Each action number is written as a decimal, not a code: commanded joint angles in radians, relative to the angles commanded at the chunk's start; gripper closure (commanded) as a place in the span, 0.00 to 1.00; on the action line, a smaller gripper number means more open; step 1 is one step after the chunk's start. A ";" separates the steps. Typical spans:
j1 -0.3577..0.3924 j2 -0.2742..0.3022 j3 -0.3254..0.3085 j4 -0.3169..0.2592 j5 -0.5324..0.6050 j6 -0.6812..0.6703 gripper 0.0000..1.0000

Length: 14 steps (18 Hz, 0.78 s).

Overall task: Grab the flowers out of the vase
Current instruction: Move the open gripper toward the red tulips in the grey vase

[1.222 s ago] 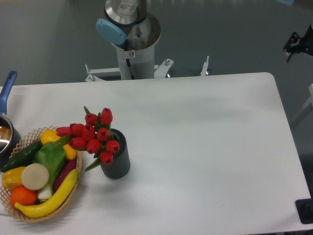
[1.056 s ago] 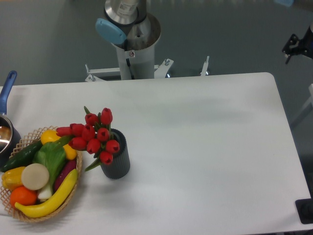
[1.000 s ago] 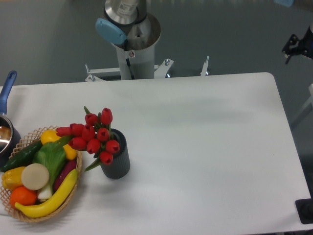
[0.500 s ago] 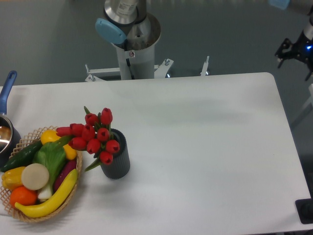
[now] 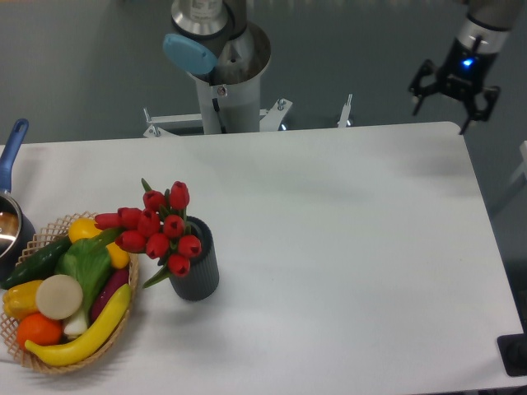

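The flowers (image 5: 156,226), a bunch of small red tulip buds with green stems and leaves, stand in the vase (image 5: 198,271), a short dark grey ribbed cylinder at the left of the white table (image 5: 346,247). They lean left over the basket's edge. My gripper (image 5: 454,105) hangs high above the table's far right corner, far from the vase. Its black fingers are spread apart and point down, with nothing between them.
A wicker basket (image 5: 123,317) of fruit and vegetables sits at the front left, touching the flowers' side. A blue-handled pot (image 5: 10,218) is at the left edge. The arm's base column (image 5: 226,78) rises behind the table's back edge.
My gripper has swung in from the far right edge of the view, moving left and down toward the table's far right corner. The flowers and vase have not moved.
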 joint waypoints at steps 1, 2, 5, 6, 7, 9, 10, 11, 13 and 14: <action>0.002 0.028 -0.041 0.000 -0.040 0.000 0.00; 0.000 0.060 -0.081 -0.002 -0.075 -0.003 0.00; -0.023 0.156 -0.198 -0.011 -0.222 -0.026 0.00; -0.040 0.173 -0.226 -0.009 -0.264 -0.044 0.00; -0.070 0.181 -0.240 -0.009 -0.307 -0.060 0.00; -0.144 0.181 -0.246 -0.005 -0.379 -0.072 0.00; -0.169 0.180 -0.246 -0.003 -0.408 -0.078 0.00; -0.190 0.172 -0.243 -0.003 -0.449 -0.089 0.00; -0.230 0.154 -0.243 -0.002 -0.531 -0.110 0.00; -0.245 0.148 -0.244 -0.002 -0.551 -0.117 0.00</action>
